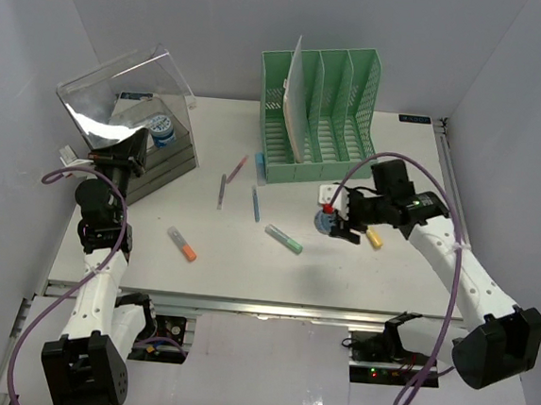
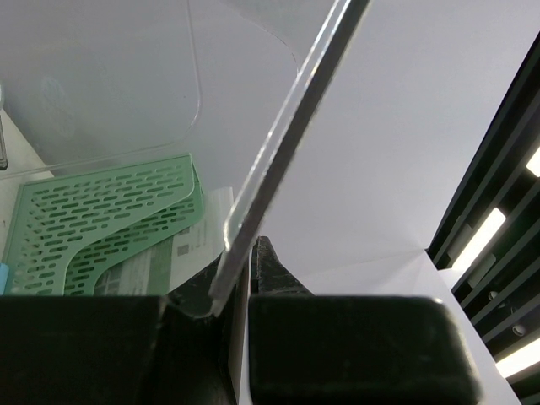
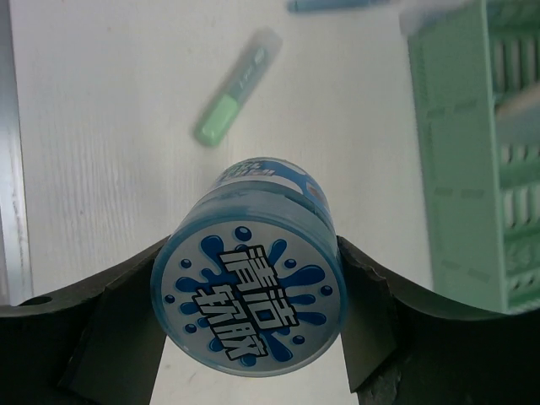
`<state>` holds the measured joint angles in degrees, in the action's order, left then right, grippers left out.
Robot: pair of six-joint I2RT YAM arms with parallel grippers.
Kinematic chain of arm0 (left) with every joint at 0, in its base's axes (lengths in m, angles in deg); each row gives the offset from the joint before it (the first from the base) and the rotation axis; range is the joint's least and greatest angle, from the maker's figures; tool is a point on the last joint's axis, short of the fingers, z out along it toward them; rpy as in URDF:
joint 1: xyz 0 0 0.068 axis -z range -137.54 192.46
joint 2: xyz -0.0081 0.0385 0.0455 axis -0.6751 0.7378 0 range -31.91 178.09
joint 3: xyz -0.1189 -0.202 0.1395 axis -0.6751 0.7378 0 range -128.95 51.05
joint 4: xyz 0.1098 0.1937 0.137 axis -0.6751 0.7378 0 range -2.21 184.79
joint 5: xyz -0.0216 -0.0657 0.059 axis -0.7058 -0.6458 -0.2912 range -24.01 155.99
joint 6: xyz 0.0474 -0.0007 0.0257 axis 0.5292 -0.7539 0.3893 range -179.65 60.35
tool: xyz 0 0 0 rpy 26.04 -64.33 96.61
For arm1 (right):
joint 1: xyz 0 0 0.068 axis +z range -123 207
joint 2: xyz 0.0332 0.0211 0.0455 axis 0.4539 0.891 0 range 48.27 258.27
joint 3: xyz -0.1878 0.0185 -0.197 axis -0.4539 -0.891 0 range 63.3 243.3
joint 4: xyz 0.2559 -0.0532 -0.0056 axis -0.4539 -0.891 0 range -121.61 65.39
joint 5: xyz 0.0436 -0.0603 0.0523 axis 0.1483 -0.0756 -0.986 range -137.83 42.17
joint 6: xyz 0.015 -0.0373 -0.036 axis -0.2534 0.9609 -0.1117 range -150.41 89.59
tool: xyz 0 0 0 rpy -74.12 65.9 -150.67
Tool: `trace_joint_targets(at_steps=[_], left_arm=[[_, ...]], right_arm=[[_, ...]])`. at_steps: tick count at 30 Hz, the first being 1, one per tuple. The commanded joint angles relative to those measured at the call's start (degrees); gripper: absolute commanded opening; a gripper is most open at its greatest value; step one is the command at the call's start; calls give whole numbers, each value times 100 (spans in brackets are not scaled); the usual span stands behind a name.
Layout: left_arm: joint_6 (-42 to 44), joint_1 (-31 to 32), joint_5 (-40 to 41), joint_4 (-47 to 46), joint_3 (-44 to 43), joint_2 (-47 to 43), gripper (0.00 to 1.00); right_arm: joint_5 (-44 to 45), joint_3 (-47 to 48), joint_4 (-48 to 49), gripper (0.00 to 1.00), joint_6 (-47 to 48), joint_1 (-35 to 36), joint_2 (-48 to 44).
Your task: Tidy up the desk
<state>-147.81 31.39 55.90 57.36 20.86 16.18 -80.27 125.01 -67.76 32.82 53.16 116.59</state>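
green file rack (image 1: pixel 321 112), scattered markers (image 1: pixel 283 238), white desk (image 1: pixel 207 273)

I work in a lab test cell: plain grey walls (image 1: pixel 509 72) close around my white counter (image 1: pixel 198 272), with a green file rack (image 1: pixel 321 112) and an orange marker (image 1: pixel 182 243).

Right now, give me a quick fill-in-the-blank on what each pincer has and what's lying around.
1. On the box, the left pincer pinches the clear ____.
2. The right pincer grips a round ____ tub.
3. The slotted file rack is ____.
4. The orange-capped marker lies nearer the ____ arm.
Missing: lid; blue; green; left.
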Motion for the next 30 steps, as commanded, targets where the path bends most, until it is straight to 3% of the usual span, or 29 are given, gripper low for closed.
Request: trace_joint_targets(at_steps=[1,4,7,11,15,19,25,30], left_arm=[[-24,17,-152,-199,-324,3,0],[39,17,-159,-160,-362,-17,0],[62,17,-152,-112,-356,-72,0],[129,17,-169,-67,-439,-124,0],[202,17,-158,-10,-553,-130,0],[275,17,-69,38,-665,-179,0],[292,17,31,66,-735,-254,0],[303,22,-6,94,-828,-230,0]], right_arm=[[702,885,1242,8,-90,1385,829],[1531,1632,1627,8,204,2388,1659],[2021,2289,2559,8,697,2901,2488],[2366,1999,4870,8,1358,3376,3023],[2185,1274,7621,8,2590,3602,3525],[1836,1712,8985,8,2990,3632,4210],[1450,3559,10087,8,3030,3623,5786],[1432,5617,9624,8,3024,3604,7143]])
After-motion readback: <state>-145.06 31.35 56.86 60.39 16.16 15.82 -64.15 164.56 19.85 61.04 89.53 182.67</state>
